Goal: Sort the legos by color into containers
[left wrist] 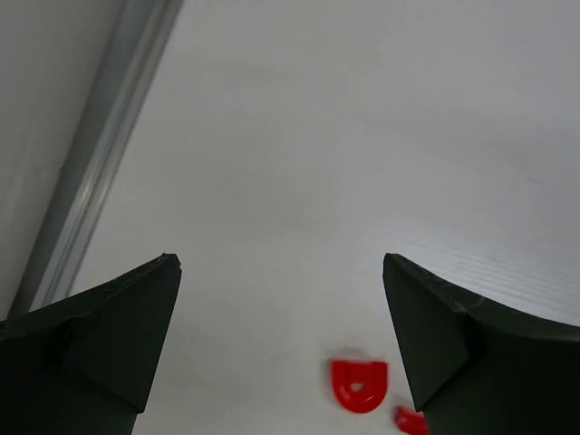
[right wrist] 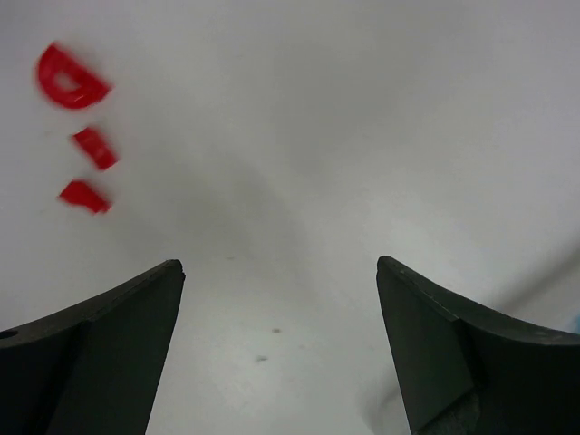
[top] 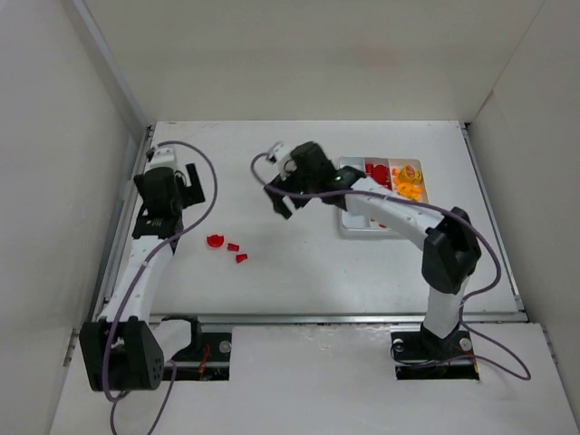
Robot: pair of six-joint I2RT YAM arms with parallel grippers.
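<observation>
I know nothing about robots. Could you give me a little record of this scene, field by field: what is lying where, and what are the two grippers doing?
Loose legos: three red ones on the table, between the arms
Tray: white, on the right; red pieces and orange-yellow pieces in separate compartments
Left gripper: open, empty
Right gripper: open, empty, over bare table

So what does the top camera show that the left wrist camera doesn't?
Top only: the tray holding red bricks and orange bricks, the right gripper, a third loose red brick. Left wrist only: the left gripper up close, open and empty. Both: the round red brick and a smaller one beside it on the table.
</observation>
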